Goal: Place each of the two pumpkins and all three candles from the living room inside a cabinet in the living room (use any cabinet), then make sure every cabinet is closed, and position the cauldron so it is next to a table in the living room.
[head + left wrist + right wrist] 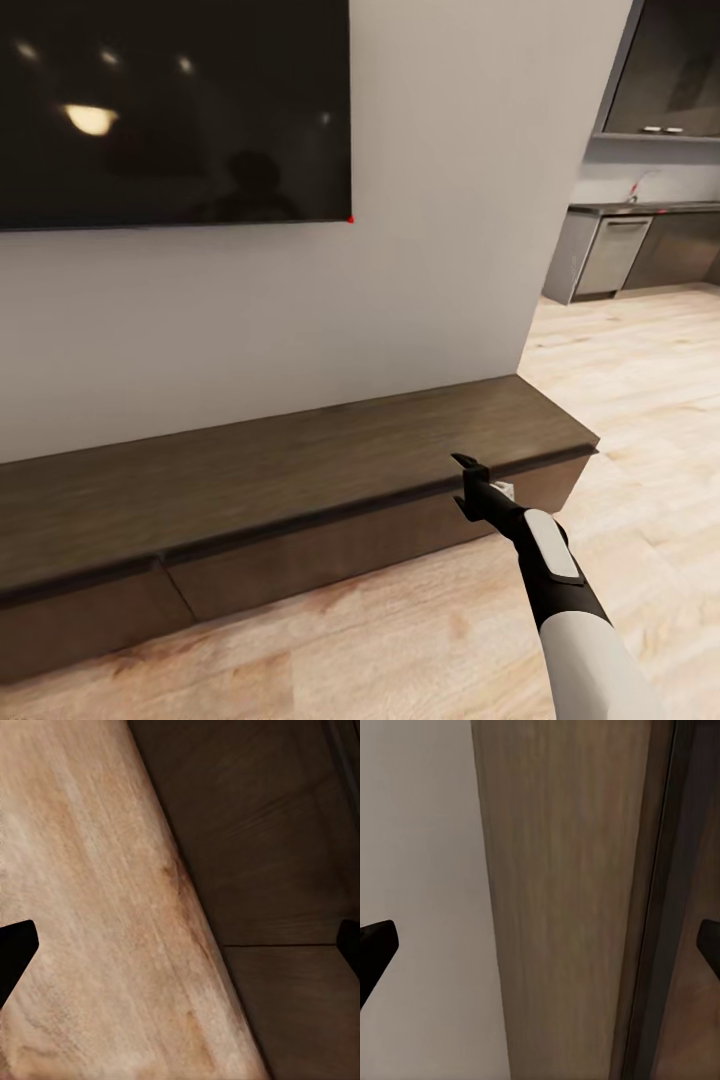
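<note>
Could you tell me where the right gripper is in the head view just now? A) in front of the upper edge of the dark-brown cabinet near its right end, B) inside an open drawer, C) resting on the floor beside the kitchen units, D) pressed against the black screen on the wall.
A: the right gripper sits at the front top edge of the cabinet, near its right end, with both drawer fronts looking closed.

A pale wood floor (400,620) runs from the near edge to the far right. On it, against the wall, stands a long, low, dark-brown cabinet (300,460), its flat top bare and both wide drawer fronts (330,555) shut. Its right end stops where the wall ends.
</note>
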